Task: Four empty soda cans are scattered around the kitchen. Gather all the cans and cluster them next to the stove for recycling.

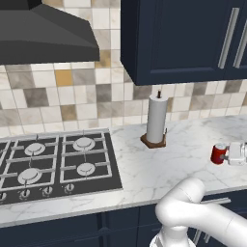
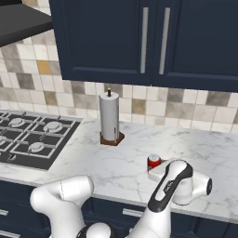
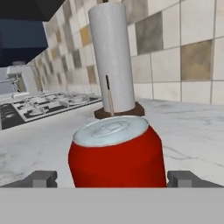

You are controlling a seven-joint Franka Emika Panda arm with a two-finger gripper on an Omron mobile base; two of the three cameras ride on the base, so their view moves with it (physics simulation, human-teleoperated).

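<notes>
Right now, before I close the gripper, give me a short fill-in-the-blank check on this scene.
1. The can between the open gripper's fingertips is colored ____.
2. The can stands ____ on the counter.
3. The tall white roll behind it is a ____ roll.
4. The stove has ____ cans beside it.

Answers: red; upright; paper towel; no

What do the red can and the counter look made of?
Red can: looks like painted metal, with a glossy red wall and a pale silvery top; being rendered, that stays a guess. Counter: looks like polished white marble with grey veining, or an imitation.
</notes>
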